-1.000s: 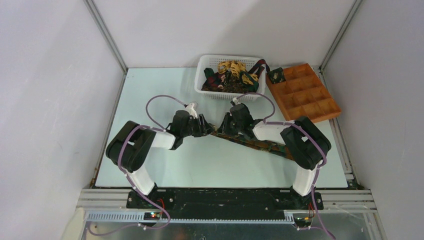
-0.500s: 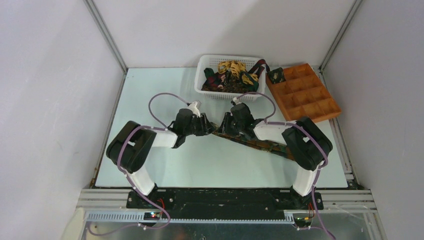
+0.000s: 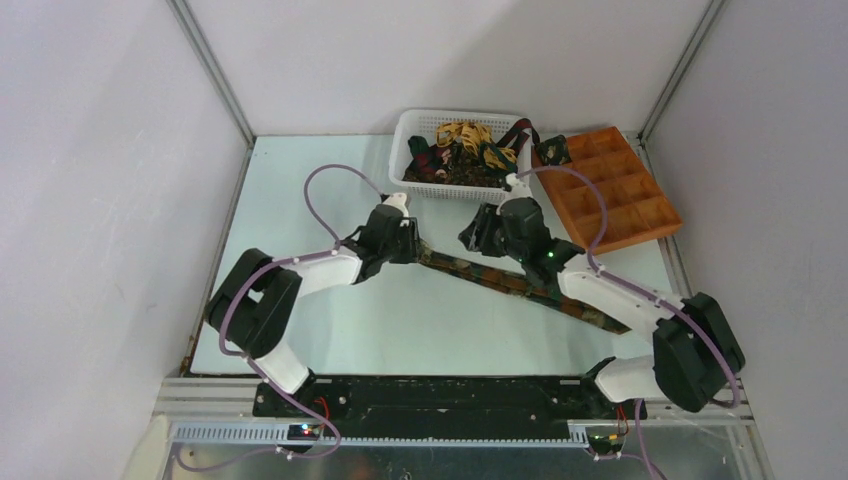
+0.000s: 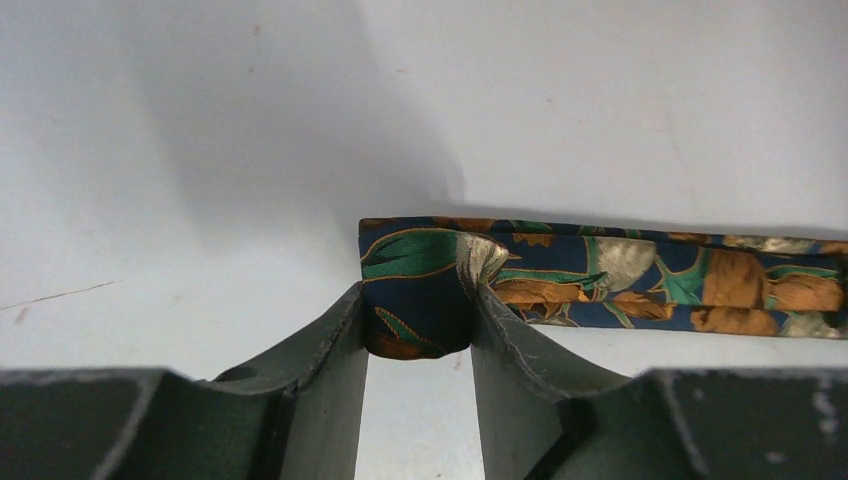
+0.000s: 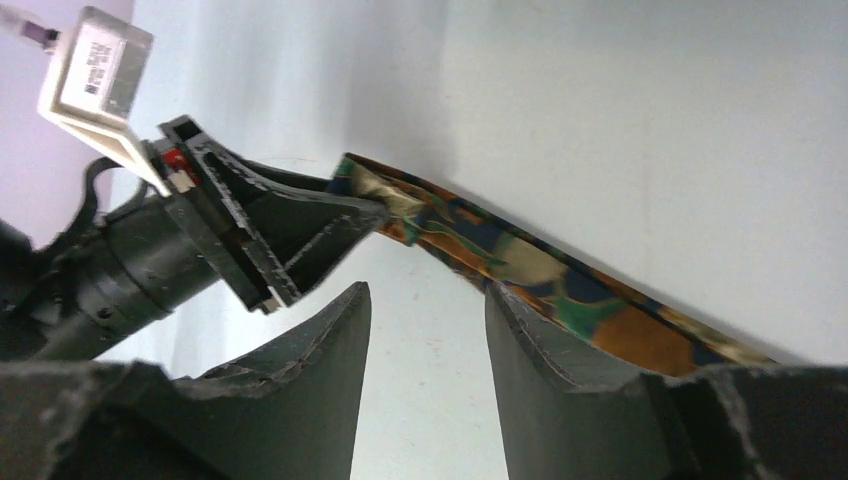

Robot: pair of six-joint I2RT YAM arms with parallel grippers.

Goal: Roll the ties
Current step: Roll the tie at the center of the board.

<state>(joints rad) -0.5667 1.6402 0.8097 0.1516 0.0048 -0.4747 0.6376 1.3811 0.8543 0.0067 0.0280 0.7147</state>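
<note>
A dark green, brown and orange patterned tie (image 3: 520,285) lies stretched across the table from the middle toward the right front. My left gripper (image 3: 412,245) is closing on its folded narrow end (image 4: 418,318); the rest of the tie (image 4: 660,280) runs off to the right. My right gripper (image 3: 480,238) is open and empty, lifted beside the tie (image 5: 560,295), with the left gripper (image 5: 300,230) in its view. More ties (image 3: 462,150) lie heaped in the white basket, and one small rolled tie (image 3: 552,151) sits in the tray's back-left compartment.
The white plastic basket (image 3: 405,150) stands at the back centre. The orange-brown compartment tray (image 3: 620,190) lies to its right. Grey walls close in the table on three sides.
My right arm has swung out and moved back toward the basket, off the tie, and more tie now shows. My left gripper has shifted a little right and back with the tie's end.
</note>
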